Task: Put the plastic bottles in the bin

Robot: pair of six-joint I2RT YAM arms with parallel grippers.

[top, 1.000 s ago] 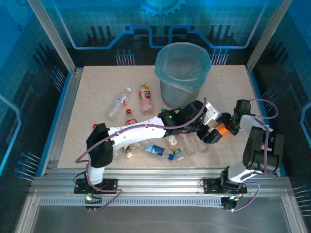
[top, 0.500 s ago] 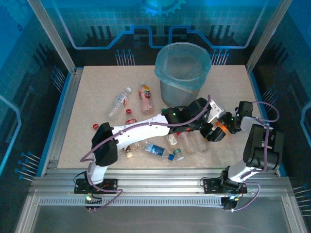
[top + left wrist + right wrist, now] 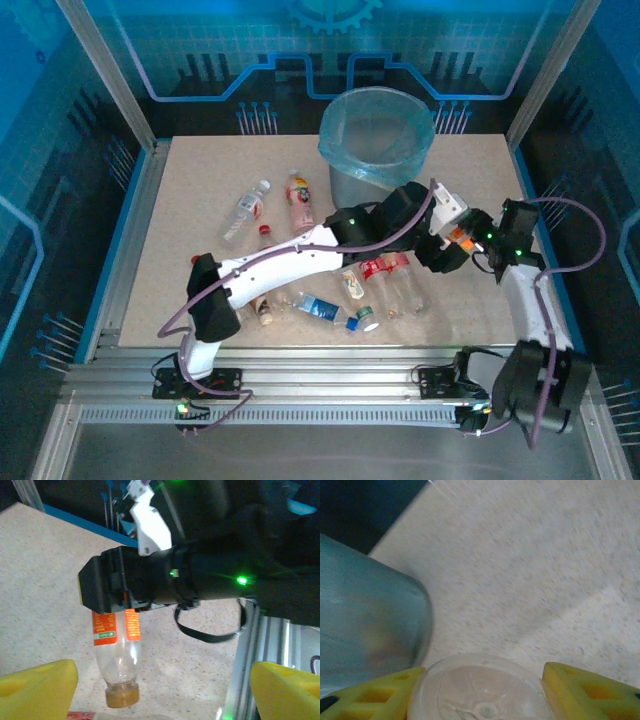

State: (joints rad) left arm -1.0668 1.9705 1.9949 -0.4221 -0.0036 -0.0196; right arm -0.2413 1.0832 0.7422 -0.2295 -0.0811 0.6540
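My right gripper (image 3: 474, 226) is shut on a clear plastic bottle (image 3: 458, 238) with an orange label, held off the table just right of the bin (image 3: 370, 192). In the left wrist view this bottle (image 3: 117, 665) hangs cap down from the black gripper. In the right wrist view the yellow fingers (image 3: 375, 692) press on both sides of its clear base (image 3: 480, 692), with the bin's grey-blue wall (image 3: 365, 615) at the left. My left gripper (image 3: 443, 210) hovers beside it, open; its jaws (image 3: 162, 677) stand wide with nothing between them.
Other bottles lie on the table: a white-capped one (image 3: 245, 210), a pink one (image 3: 299, 203), a blue-labelled one (image 3: 322, 308), a red-labelled one (image 3: 380, 268) and a clear one (image 3: 410, 290). The left arm (image 3: 290, 262) stretches over them. A metal rail (image 3: 250, 645) runs along the table's right edge.
The right gripper has closed on the orange-labelled bottle and lifted it up and toward the bin as the arm stretched out. The left gripper has moved farther toward the bin, still open.
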